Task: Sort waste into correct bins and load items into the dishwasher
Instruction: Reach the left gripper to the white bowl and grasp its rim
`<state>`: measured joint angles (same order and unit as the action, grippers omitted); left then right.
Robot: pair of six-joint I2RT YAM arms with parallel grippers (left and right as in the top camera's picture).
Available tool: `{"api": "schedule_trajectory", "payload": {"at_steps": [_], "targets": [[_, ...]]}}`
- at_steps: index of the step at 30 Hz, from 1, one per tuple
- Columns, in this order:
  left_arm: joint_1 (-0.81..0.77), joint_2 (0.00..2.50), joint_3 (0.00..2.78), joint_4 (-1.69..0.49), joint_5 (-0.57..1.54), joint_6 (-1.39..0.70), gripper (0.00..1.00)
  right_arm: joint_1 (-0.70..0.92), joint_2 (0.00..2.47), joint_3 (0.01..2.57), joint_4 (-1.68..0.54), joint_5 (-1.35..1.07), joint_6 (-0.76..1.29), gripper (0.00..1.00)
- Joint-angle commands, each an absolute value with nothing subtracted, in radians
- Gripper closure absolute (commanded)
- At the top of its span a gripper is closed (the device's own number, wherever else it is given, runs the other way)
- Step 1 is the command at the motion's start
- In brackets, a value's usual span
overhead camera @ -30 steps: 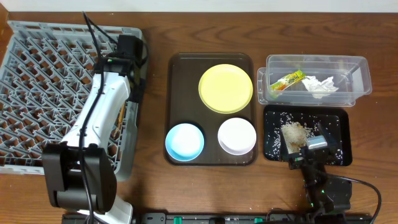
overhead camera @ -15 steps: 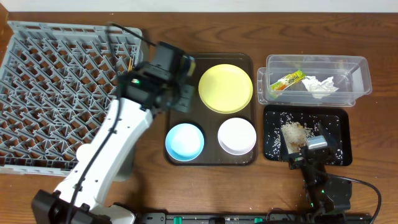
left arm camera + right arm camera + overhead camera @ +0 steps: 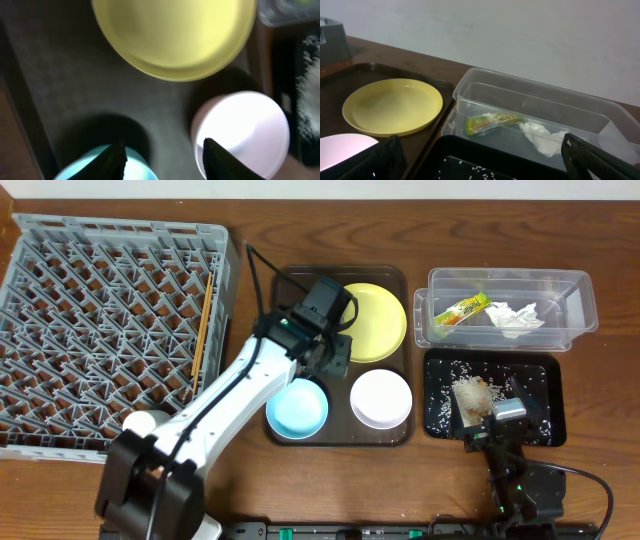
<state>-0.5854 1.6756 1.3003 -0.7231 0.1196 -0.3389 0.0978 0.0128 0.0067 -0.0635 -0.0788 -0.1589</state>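
My left gripper [image 3: 335, 345] [image 3: 165, 160] is open and empty. It hovers over the brown tray between the yellow plate [image 3: 375, 320] [image 3: 175, 35], the light blue bowl [image 3: 297, 408] [image 3: 75, 170] and the white bowl [image 3: 381, 398] [image 3: 245, 125]. The chopsticks [image 3: 202, 330] lie in the grey dish rack [image 3: 90, 300]. The wrapper [image 3: 462, 309] [image 3: 492, 121] and the tissue [image 3: 517, 316] [image 3: 540, 137] lie in the clear tub [image 3: 505, 278]. Rice [image 3: 470, 392] lies in the black tray [image 3: 540, 370]. My right gripper [image 3: 490, 430] [image 3: 485, 165] is open at that tray's front edge. The small white cup is at the dish rack's front right corner.
The dark brown serving tray [image 3: 340, 395] holds the plate and both bowls in the middle of the table. The dish rack fills the left side. The tub and the black tray stand at the right, one behind the other.
My left arm has swung right from the dish rack's right edge to above the brown tray. The chopsticks stay in the rack. The right arm has not moved.
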Motion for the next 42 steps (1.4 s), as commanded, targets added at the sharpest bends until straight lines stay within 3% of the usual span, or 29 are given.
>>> {"api": "schedule_trajectory", "payload": {"at_steps": [1, 11, 21, 23, 25, 30, 33, 42], "targets": [[-0.584, 1.715, 1.3, -0.71, 0.085, -0.421, 0.48, 0.092, 0.012, 0.006, -0.068, -0.08, -0.166, 0.01], [-0.64, 1.721, 1.266, -0.751, 0.206, -0.428, 0.48, 0.092, 0.012, 0.006, -0.068, -0.08, -0.166, 0.01], [-0.719, 1.75, 1.116, -0.578, 0.179, -0.437, 0.5, 0.092, 0.012, 0.006, -0.068, -0.08, -0.166, 0.01], [-0.727, 1.76, 1.114, -0.565, 0.182, -0.451, 0.59, 0.092, 0.012, 0.006, -0.068, -0.08, -0.166, 0.01], [-0.737, 1.774, 1.114, -0.548, 0.183, -0.45, 0.6, 0.092, 0.012, 0.006, -0.068, -0.08, -0.166, 0.01], [-0.756, 1.85, 1.114, -0.506, 0.187, -0.451, 0.71, 0.092, 0.012, 0.006, -0.068, -0.08, -0.166, 0.01], [-0.754, 1.867, 1.116, -0.499, 0.199, -0.451, 0.93, 0.092, 0.012, 0.006, -0.068, -0.08, -0.166, 0.01], [-0.701, 1.694, 1.233, -0.585, 0.165, -0.358, 0.94, 0.092, 0.012, 0.006, -0.068, -0.08, -0.166, 0.01]]}}
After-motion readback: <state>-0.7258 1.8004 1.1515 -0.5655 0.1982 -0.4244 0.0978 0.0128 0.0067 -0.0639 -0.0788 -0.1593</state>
